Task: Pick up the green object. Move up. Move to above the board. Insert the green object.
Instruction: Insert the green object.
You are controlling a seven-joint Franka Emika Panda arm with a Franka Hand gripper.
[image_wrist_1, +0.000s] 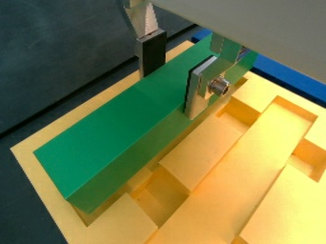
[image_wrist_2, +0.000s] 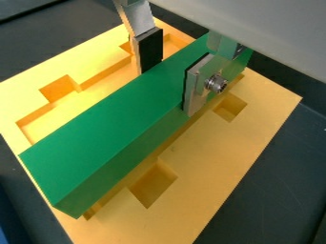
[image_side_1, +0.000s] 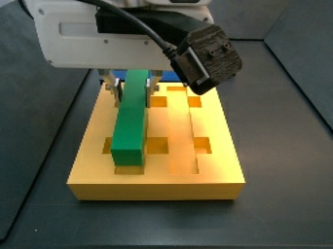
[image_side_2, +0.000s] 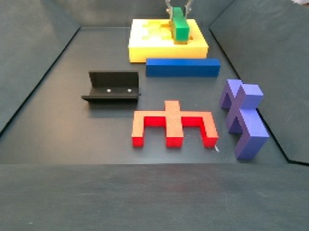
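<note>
Hand (image_wrist_2: 176, 67) clamped on green object (image_wrist_2: 121, 129), low over the board (image_wrist_2: 249, 143). Pick, lift, transfer look done; insert and release left.

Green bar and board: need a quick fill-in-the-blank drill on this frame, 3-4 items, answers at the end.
1. The gripper is shut on the ____ object.
2. That piece is over the orange-yellow ____.
3. In a side view, the flat bar lying just in front of the board is ____.
4. The dark L-shaped fixture stands on the floor next to the ____ block.

Missing words: green; board; blue; red
</note>
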